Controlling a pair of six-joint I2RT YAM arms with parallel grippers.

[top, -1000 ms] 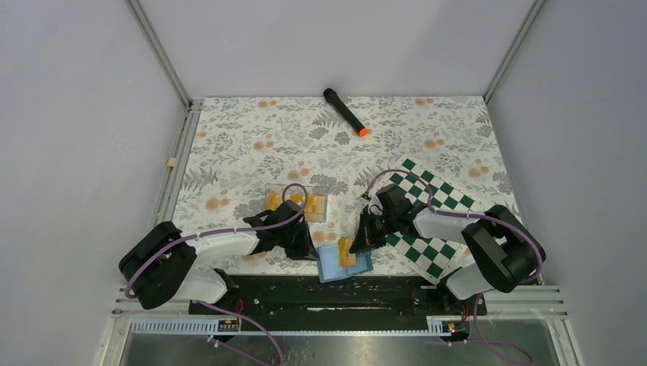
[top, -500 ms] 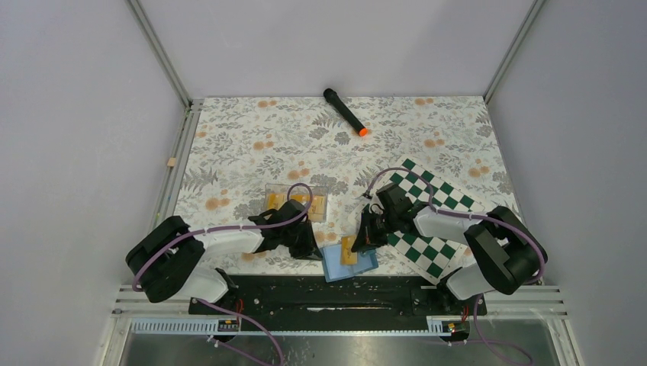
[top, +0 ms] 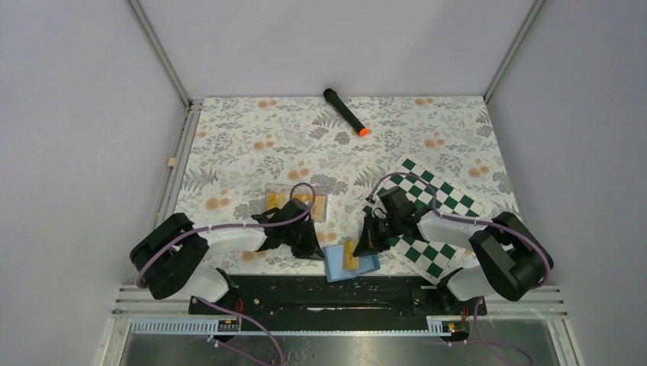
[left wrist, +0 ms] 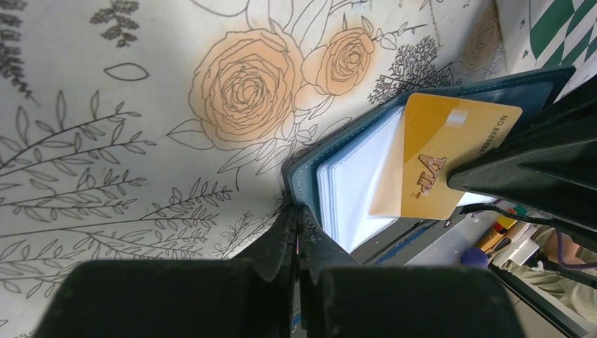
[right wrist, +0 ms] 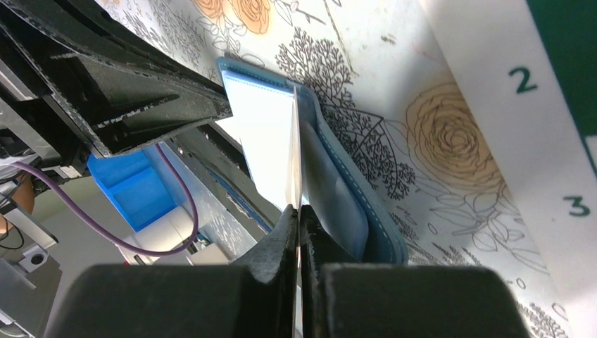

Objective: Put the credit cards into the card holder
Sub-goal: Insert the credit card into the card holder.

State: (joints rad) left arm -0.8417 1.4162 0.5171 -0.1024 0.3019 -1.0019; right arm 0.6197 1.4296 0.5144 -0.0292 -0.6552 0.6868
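The blue card holder lies open at the near table edge between my grippers. My left gripper is shut on the holder's left edge; in the left wrist view its tips pinch the blue rim. My right gripper is shut on one orange-yellow credit card. That card stands partly inside the holder's white sleeves. In the right wrist view the gripper holds the card edge-on at the open holder. More credit cards lie in a clear tray.
The clear plastic tray sits just behind the left gripper. A green-and-white chessboard lies under the right arm. A black microphone with an orange tip lies at the far middle. The black base rail borders the near edge.
The right gripper has moved the card a little nearer and lower into the holder. The holder has shifted slightly. The left arm has drawn in a little, still gripping the holder's edge.
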